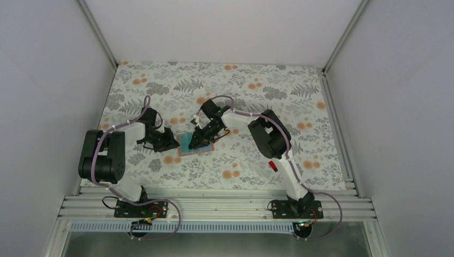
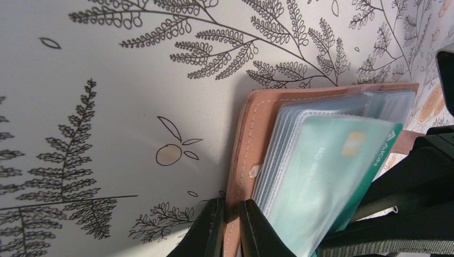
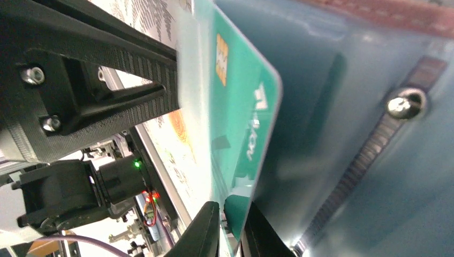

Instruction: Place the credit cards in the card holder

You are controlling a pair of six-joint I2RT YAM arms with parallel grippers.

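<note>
The card holder point(image 1: 184, 146) lies open at the table's middle, a tan-brown cover point(image 2: 250, 140) with a stack of clear sleeves point(image 2: 286, 140). My left gripper point(image 2: 231, 227) is shut on the cover's edge; it sits at the holder's left point(image 1: 169, 142). A teal-green credit card point(image 2: 334, 168) with a gold chip lies partly inside the top sleeve. My right gripper point(image 3: 231, 231) is shut on this card's point(image 3: 243, 101) end and stands over the holder point(image 1: 197, 139). The other cards are hidden or out of view, except perhaps a small red thing point(image 1: 272, 165).
The floral tablecloth point(image 1: 257, 91) covers the table between white walls. The small red thing lies beside the right arm's lower link. The left gripper's black body point(image 3: 91, 80) is close beside the card. An aluminium rail point(image 1: 214, 206) runs along the near edge.
</note>
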